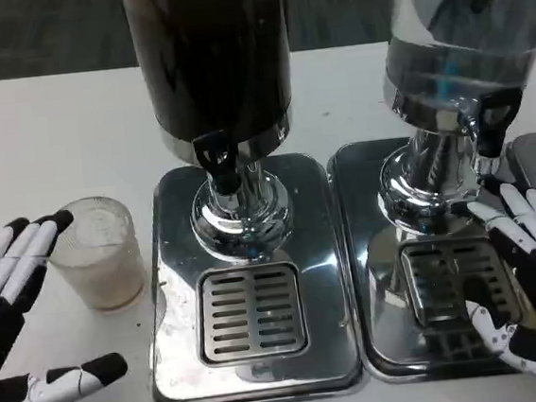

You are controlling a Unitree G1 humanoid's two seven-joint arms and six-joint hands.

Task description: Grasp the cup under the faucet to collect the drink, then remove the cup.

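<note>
I am at the grabbing step; my left hand has its fingers spread apart just beside the cup, which stands on the table left of the dark drink machine; my right hand waits with fingers apart too; next I think I must close on the cup.

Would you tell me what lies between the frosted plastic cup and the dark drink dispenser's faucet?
In the head view, bare white table and the chrome drip tray's left edge separate the frosted plastic cup from the black faucet.

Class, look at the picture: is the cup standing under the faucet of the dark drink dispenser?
No, the cup stands on the white table left of the dispenser's tray, near the left hand.
</note>
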